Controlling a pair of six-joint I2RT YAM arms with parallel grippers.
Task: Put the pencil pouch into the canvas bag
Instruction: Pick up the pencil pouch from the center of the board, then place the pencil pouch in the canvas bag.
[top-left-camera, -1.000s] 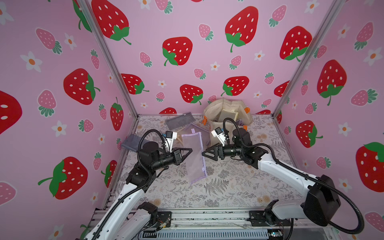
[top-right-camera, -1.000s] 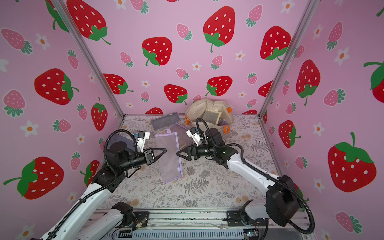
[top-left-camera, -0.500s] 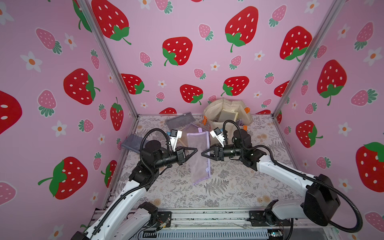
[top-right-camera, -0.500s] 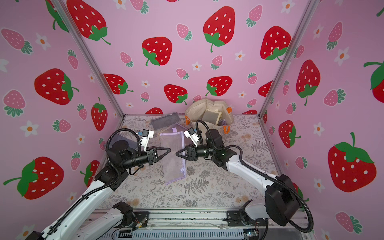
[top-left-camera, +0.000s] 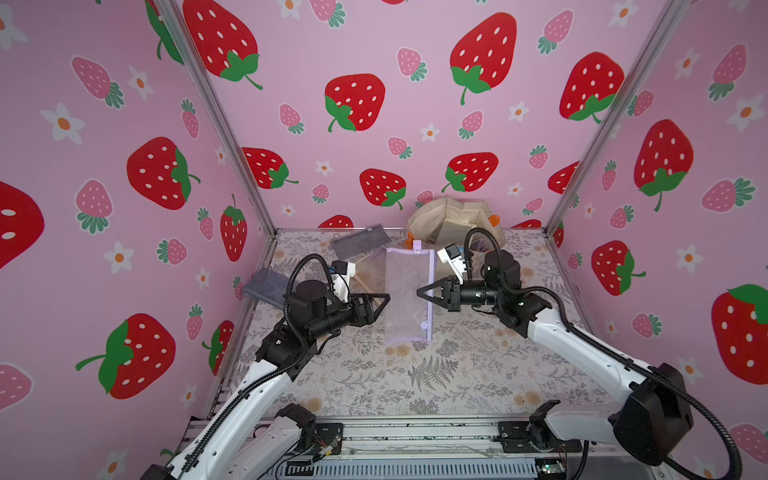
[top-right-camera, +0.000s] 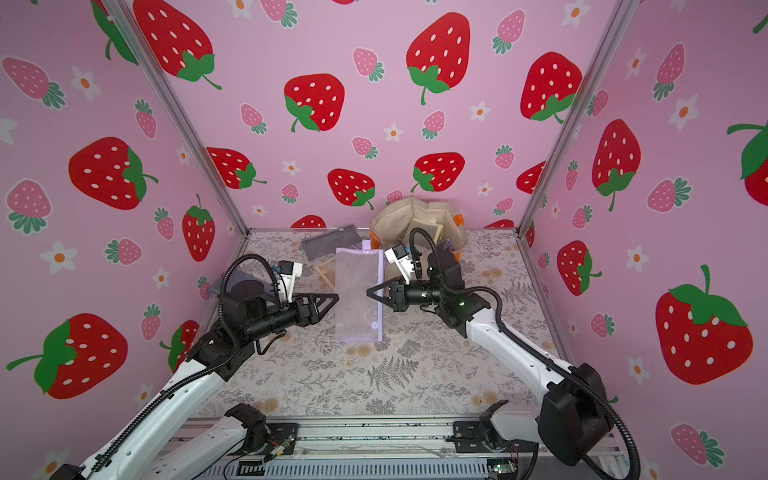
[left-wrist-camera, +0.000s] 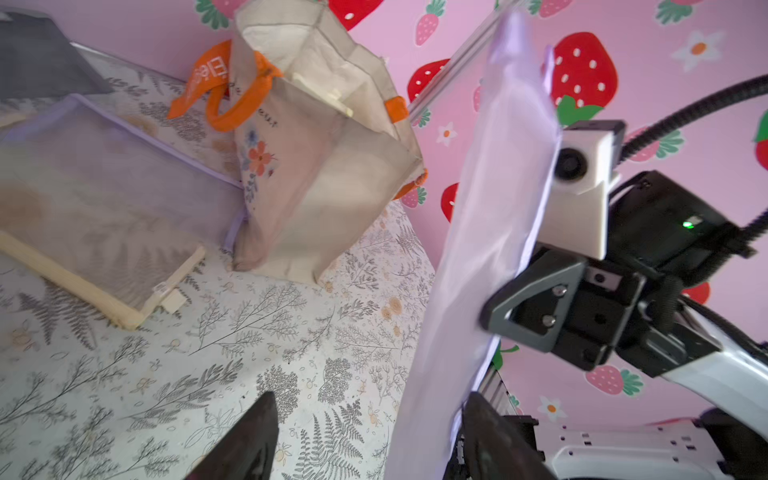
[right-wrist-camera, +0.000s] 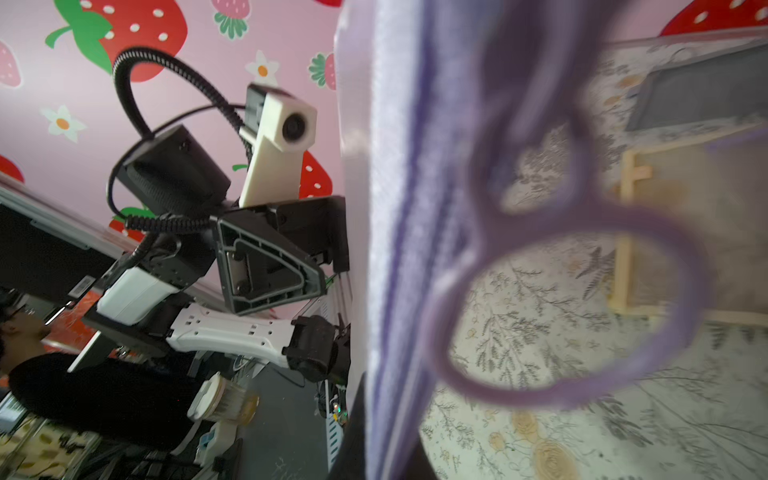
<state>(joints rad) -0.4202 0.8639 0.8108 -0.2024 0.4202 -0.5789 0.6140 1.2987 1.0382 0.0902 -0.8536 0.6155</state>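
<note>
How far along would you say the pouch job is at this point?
Done: the purple mesh pouch is raised upright. In hand: the right hand is shut on its zipper edge, and the left hand is open beside it. Left: carrying it to the canvas bag at the back and dropping it in.

The lilac mesh pencil pouch (top-left-camera: 405, 282) hangs upright between the left gripper (top-left-camera: 381, 308) and the right gripper (top-left-camera: 419, 291), so it closes the gap there. The right arm (top-left-camera: 503, 270) stands in front of the cream canvas bag with orange handles (top-left-camera: 432, 220). A beige-edged mesh pouch (top-right-camera: 326, 276) and a grey flat pouch (top-left-camera: 359, 243) lie at the back. The near half of the floral table (top-left-camera: 436, 386) is free.
</note>
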